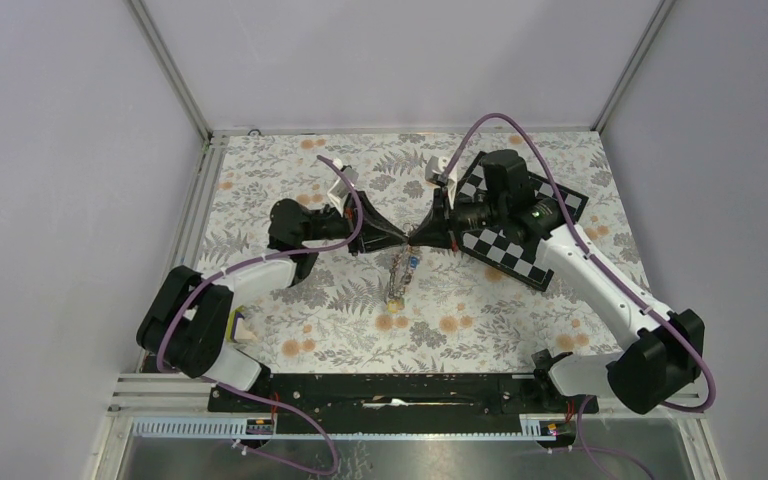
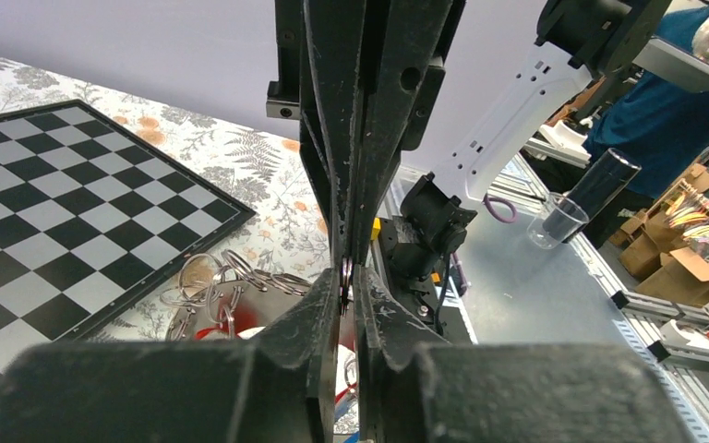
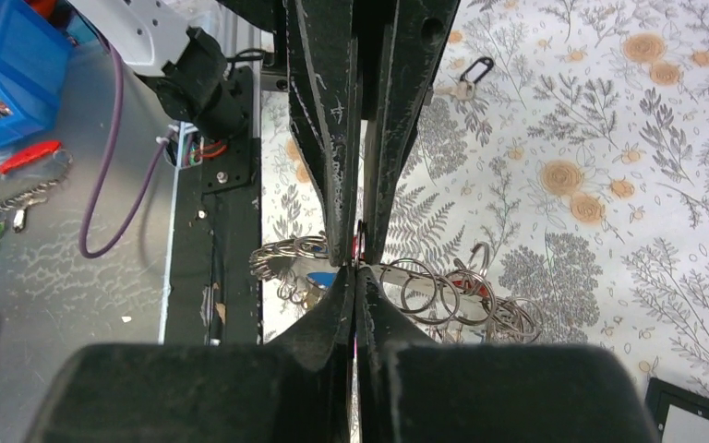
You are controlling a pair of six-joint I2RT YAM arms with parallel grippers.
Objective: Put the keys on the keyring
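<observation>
- Steel meets steel mid-table: the left gripper (image 1: pixel 397 236) and right gripper (image 1: pixel 423 234) stand tip to tip over the floral cloth (image 1: pixel 310 330), beside the chequered board (image 1: pixel 508 252).
- Left fingers (image 2: pixel 323 314) are pinched on a thin metal edge, which I take for the keyring (image 2: pixel 344 275).
- Right fingers (image 3: pixel 337 185) are clamped on a red sliver, probably a red key (image 3: pixel 359 242).
- Other keys (image 1: pixel 400 275) and loose rings (image 3: pixel 425 293) trail below in a tangle.
- Risk: both grips are slim. A slight twist could slip either piece and drop the bunch.
- Risk: the tangle could snag and drag the key off line.
</observation>
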